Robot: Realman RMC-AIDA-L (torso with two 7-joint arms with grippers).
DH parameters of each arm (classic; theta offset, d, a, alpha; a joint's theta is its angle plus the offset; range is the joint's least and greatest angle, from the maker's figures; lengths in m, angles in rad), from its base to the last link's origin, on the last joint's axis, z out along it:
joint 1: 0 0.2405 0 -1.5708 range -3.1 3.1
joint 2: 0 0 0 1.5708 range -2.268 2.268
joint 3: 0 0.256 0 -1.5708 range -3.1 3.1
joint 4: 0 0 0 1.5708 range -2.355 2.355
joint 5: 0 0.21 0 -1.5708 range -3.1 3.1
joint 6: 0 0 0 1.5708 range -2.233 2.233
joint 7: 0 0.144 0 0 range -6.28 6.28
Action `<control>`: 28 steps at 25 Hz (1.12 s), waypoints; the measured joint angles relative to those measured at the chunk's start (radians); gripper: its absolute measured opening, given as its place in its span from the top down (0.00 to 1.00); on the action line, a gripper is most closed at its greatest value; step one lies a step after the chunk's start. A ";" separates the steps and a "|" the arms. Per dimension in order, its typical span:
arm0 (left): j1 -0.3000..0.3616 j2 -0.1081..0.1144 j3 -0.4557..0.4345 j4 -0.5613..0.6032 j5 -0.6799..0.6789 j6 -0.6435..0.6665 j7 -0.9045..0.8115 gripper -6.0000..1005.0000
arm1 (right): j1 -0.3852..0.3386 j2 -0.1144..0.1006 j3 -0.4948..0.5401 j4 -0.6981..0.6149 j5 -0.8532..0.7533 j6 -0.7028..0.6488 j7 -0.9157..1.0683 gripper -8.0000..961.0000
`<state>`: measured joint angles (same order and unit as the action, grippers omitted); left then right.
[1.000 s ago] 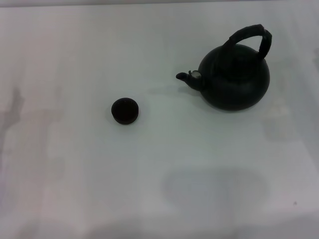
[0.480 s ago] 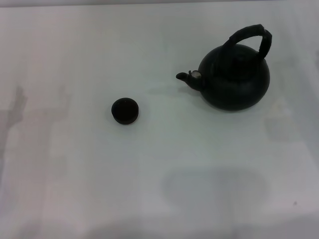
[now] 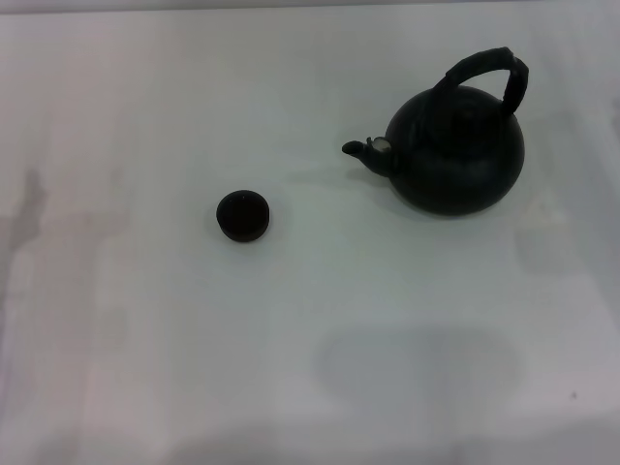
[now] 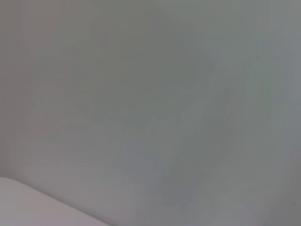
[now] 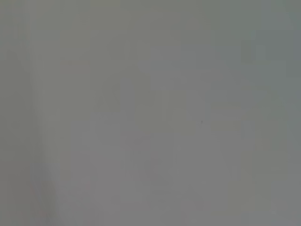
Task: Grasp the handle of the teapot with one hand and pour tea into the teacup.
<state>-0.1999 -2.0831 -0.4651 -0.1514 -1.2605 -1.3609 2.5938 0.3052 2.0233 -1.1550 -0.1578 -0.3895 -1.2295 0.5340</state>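
The black round teapot [image 3: 455, 153] stands upright on the white table at the right rear in the head view. Its stubby spout [image 3: 363, 150] points left toward the teacup. The ribbed black handle [image 3: 484, 73] arches over the pot's top, with nothing holding it. The small dark teacup [image 3: 242, 215] sits left of the pot, near the middle of the table, well apart from it. Neither gripper appears in the head view. Both wrist views show only plain pale surface.
The white table [image 3: 145, 368] stretches bare around both objects. A faint shadow patch lies on the table in front of the pot [image 3: 417, 368]. The table's far edge runs along the top of the head view.
The teapot and teacup have not moved. Only faint shadows at the left edge of the table have shifted slightly.
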 joint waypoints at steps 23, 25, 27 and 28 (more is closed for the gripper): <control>0.011 -0.001 0.010 -0.003 0.007 -0.001 0.000 0.20 | -0.002 0.000 0.000 0.005 0.000 -0.001 -0.004 0.28; 0.014 0.000 0.010 -0.006 0.008 -0.001 0.000 0.20 | -0.002 0.000 0.000 0.007 0.000 -0.001 -0.005 0.28; 0.016 0.000 0.010 -0.006 0.008 0.000 0.000 0.20 | -0.002 0.000 0.000 0.010 0.000 -0.001 -0.005 0.28; 0.016 0.000 0.011 -0.006 0.010 0.001 0.000 0.20 | -0.002 0.000 0.000 0.011 0.000 -0.001 -0.005 0.28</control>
<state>-0.1835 -2.0832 -0.4543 -0.1576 -1.2509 -1.3603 2.5936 0.3035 2.0233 -1.1550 -0.1473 -0.3896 -1.2303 0.5290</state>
